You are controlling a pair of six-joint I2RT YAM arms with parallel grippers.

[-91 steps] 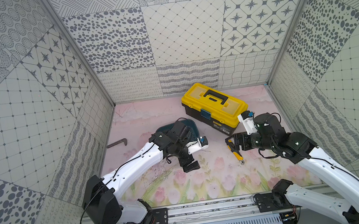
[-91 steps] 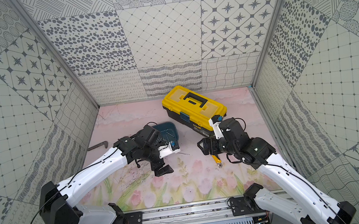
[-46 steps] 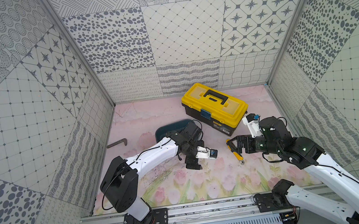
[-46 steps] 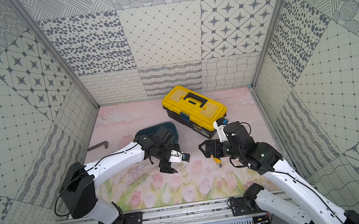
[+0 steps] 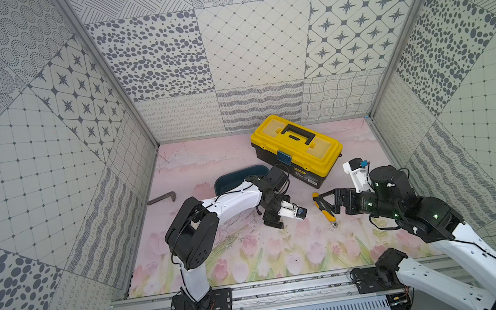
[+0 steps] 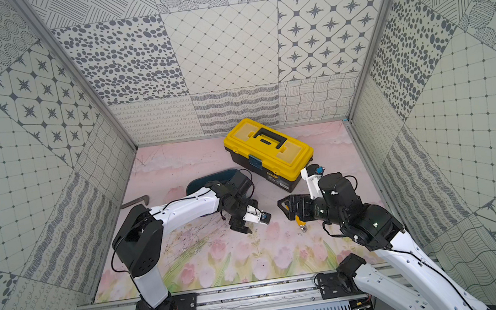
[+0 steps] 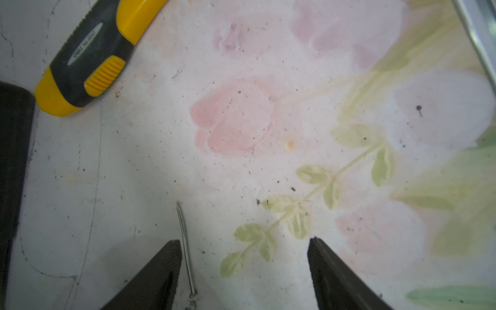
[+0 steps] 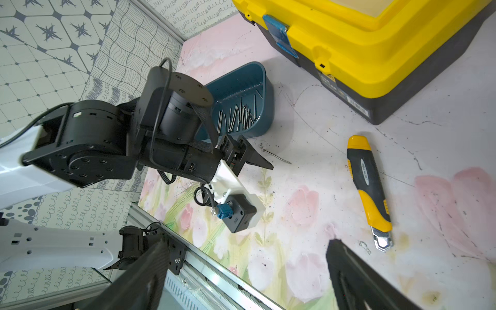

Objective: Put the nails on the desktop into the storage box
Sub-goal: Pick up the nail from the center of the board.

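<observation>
One thin grey nail (image 7: pixel 185 249) lies on the pink tulip desktop (image 5: pixel 255 260). It is between the fingers of my left gripper (image 7: pixel 243 241), close beside one finger (image 7: pixel 161 268). The left gripper is open, low over the desktop, and not touching the nail. The same nail (image 8: pixel 276 155) shows at the left gripper's tip in the right wrist view. The teal storage box (image 5: pixel 233 177) sits just behind the left arm, with several nails (image 8: pixel 239 118) inside. My right gripper (image 5: pixel 326 204) hovers open and empty over the desktop to the right.
A yellow-and-black utility knife (image 5: pixel 325 209) lies on the desktop under my right gripper. The yellow-lidded toolbox (image 5: pixel 296 147) stands at the back. A dark L-shaped bar (image 5: pixel 162 198) lies by the left wall. A metal rail (image 5: pixel 275 287) runs along the front edge.
My left gripper has come away from the storage box, dropped to the desktop around a nail, and its jaws have narrowed. The right arm has drawn back slightly to the right.
</observation>
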